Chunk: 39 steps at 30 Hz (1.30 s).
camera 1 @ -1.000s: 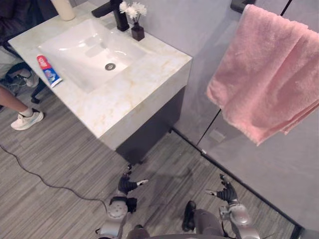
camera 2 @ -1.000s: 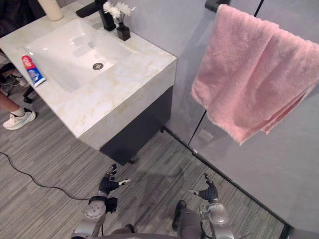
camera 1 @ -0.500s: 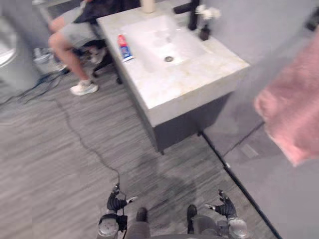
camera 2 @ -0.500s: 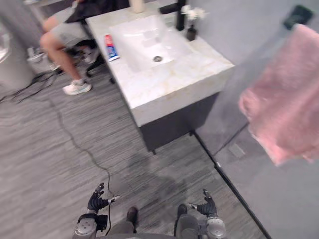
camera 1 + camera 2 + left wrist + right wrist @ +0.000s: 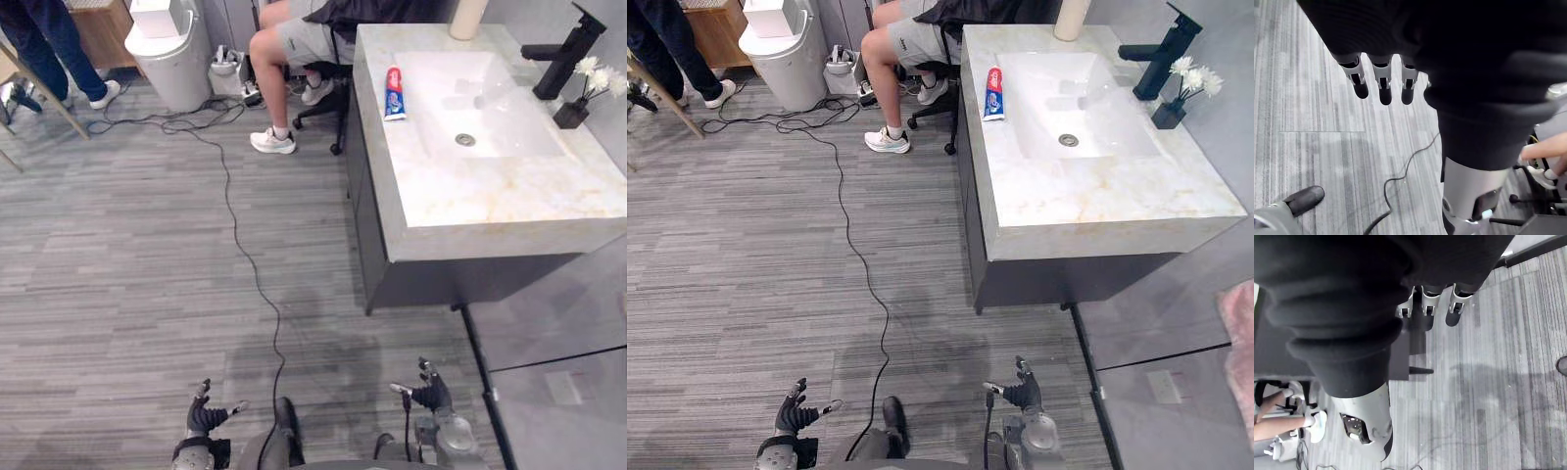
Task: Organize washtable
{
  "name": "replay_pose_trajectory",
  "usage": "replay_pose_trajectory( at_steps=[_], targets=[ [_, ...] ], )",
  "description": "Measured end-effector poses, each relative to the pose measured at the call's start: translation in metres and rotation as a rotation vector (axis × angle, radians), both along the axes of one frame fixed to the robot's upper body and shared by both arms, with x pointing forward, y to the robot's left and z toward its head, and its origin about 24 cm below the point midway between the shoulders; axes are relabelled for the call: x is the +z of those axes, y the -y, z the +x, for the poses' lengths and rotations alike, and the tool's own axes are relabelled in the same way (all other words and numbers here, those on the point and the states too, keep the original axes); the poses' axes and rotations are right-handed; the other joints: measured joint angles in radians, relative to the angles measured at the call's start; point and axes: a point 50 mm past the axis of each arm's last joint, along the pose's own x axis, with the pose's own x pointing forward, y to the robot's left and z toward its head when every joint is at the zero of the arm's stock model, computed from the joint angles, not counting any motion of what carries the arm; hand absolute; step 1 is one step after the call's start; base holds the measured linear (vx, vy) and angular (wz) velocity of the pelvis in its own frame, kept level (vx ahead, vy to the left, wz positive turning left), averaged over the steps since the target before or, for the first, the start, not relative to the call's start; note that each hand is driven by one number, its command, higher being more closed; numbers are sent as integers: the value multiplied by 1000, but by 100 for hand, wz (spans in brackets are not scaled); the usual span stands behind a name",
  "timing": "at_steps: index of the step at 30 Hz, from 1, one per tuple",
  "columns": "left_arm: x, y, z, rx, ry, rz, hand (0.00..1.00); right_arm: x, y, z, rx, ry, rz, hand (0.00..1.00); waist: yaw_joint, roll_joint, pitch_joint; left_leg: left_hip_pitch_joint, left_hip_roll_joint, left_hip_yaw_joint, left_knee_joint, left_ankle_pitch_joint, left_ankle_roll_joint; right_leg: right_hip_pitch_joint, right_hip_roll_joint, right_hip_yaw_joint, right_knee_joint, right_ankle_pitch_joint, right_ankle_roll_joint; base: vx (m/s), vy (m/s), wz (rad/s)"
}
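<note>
- Hands at the bottom edge of the head views: my left hand (image 5: pixel 204 419) is lower left of centre and my right hand (image 5: pixel 429 395) lower right of centre. Both are over the grey plank floor (image 5: pixel 127 294), well apart from the washstand.
- Both hands hold nothing, with fingers (image 5: pixel 1382 85) loose and slightly spread and thumbs out to the side.
- A pale marble surface (image 5: pixel 490 211) fills the upper right of the frame, with a white sink (image 5: pixel 490 98) set into it.
- A toothpaste tube (image 5: pixel 394 93) lies flat on the surface, just beside the sink's left edge.
- A black tap (image 5: pixel 560 54) stands at the far right, with a dark vase (image 5: pixel 572 115) of white flowers just beside it.
- A cream container (image 5: pixel 468 18) stands on the surface at the top edge.
- A seated person's leg (image 5: pixel 269 78) is at upper centre, and a white toilet (image 5: pixel 174 49) is at upper left.
</note>
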Motion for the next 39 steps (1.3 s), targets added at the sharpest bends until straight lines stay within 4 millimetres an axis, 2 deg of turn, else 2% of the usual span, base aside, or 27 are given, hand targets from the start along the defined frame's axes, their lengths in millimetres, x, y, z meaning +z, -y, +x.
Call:
replay_pose_trajectory(
  at_steps=[1,3,4,7,8,10,12,14,15,16,17,18,19,21,22,24,25,27,29,31,32,33,34,35,36,37,39],
  targets=[
    [-1,-3,-6,8,-13,9,0,-2,1,-5,14,-18,-6,0,3,14,-2,-18,8,-10,67,-94,5,13,-4,3,74,-31,-30,184,237,30],
    [-1,-4,-8,15,-18,14,0,-3,-2,-8,36,-30,-8,0,-4,7,5,5,-7,-46,76,-132,22,-49,-19,61,247,-23,-124,201,164,48],
    [0,-5,-7,19,-17,21,0,-4,-10,-7,62,-28,6,0,-23,24,18,30,-8,-92,41,-133,25,-150,24,146,394,-48,-136,264,166,64],
    [0,-5,-7,21,-19,21,0,-4,-28,-7,135,-23,45,0,-19,-1,28,131,-25,-133,-57,-125,37,-226,127,154,362,-75,-118,319,127,45],
    [-1,-3,-4,14,-19,12,0,0,-30,-4,156,-1,48,0,-29,4,32,175,-28,-154,-86,-129,39,-259,178,138,295,-71,-114,369,71,56],
    [-3,2,4,0,-14,-2,0,4,-30,1,206,26,38,0,-43,15,42,247,-46,-194,-140,-132,26,-315,231,104,143,-9,-99,459,77,76],
    [-3,6,14,-16,1,-10,0,8,-31,3,239,44,33,0,-64,8,45,351,-102,-251,-229,-129,9,-374,216,85,-35,146,-97,626,50,100],
    [-5,7,9,-9,-13,-15,0,11,-32,6,266,59,33,0,-81,16,44,422,-112,-277,-260,-149,-26,-407,214,85,-45,205,-120,546,-44,92],
    [-7,9,3,-3,-25,-23,0,12,-33,5,284,66,31,0,-89,17,41,460,-110,-306,-217,-176,-73,-413,206,73,5,265,-201,623,-104,105],
    [-8,10,0,-5,-31,-24,0,11,-34,2,290,60,33,0,-103,13,37,457,-107,-315,-171,-184,-89,-410,200,73,42,321,-228,764,-156,101],
    [-10,14,-3,13,-38,-42,0,15,-33,8,302,78,23,0,-95,45,35,420,-70,-300,-27,-194,-129,-406,219,57,109,298,-241,676,-141,38],
    [-11,17,-9,30,-48,-55,0,20,-34,14,312,107,21,0,-92,66,35,358,-38,-271,123,-163,-184,-387,241,60,109,261,-250,699,-135,-19],
    [-14,22,-15,60,-56,-81,0,28,-39,20,334,153,22,0,-79,86,47,259,15,-227,354,-45,-213,-340,280,84,75,238,-263,569,-67,-60],
    [-13,21,-17,101,-45,-96,0,33,-46,23,346,180,33,0,-68,88,54,175,90,-184,541,-60,-172,-257,333,122,23,217,-281,692,-43,-87],
    [-9,17,-9,100,-13,-84,0,34,-54,21,330,190,64,0,-55,59,68,138,108,-140,579,-104,-121,-154,347,171,-23,188,-282,795,-60,-84],
    [-1,21,3,80,52,-85,0,36,-53,22,316,204,63,0,-37,25,70,78,101,-118,521,-143,-59,-55,344,259,-77,166,-284,636,-6,-124],
    [3,26,8,63,79,-102,0,41,-51,22,308,225,60,0,-13,22,69,28,91,-128,448,-146,-58,-10,345,329,-101,158,-279,528,73,-156],
    [5,31,12,40,95,-115,0,44,-44,23,280,241,47,0,8,14,71,-44,61,-239,294,-140,-68,36,340,433,-106,131,-254,498,174,-183],
    [7,35,14,41,111,-123,0,43,-33,20,238,235,20,0,39,16,65,-47,61,-379,104,-99,-134,55,344,540,-65,69,-210,485,307,-224],
    [5,39,8,51,111,-139,0,40,-21,13,216,213,-8,0,37,62,41,-34,109,-418,20,-55,-175,46,383,619,10,-9,-186,342,346,-183],
    [4,40,6,47,99,-143,0,36,-15,8,177,184,-12,0,35,45,23,-22,123,-342,80,-28,-167,19,373,645,89,-56,-161,413,432,-201],
    [7,34,7,41,106,-123,0,33,-15,1,153,167,4,0,43,5,-4,5,122,-250,70,-60,-148,-21,335,619,120,-56,-151,391,403,-201],
    [9,31,8,35,114,-112,0,33,-17,1,151,168,13,0,46,-5,-10,17,123,-208,62,-66,-146,-35,314,593,124,-51,-134,336,327,-191],
    [13,24,12,23,130,-89,0,32,-20,1,129,168,38,0,35,-37,-15,61,125,-127,34,-73,-134,-61,267,500,126,-32,-81,341,337,-181],
    [15,20,17,13,141,-76,0,30,-21,2,95,168,65,0,34,-44,-17,116,131,-55,-4,-76,-130,-86,222,353,130,-28,-53,318,314,-185],
    [16,19,19,9,141,-73,0,28,-21,4,91,157,68,0,35,-42,-15,149,133,-25,-30,-76,-130,-98,198,261,135,-31,-52,268,271,-203],
    [18,13,22,0,145,-56,0,21,-22,16,104,130,67,0,34,-4,-5,254,149,44,-118,-76,-130,-135,163,-28,131,-29,-64,194,195,-209]
  ],
)
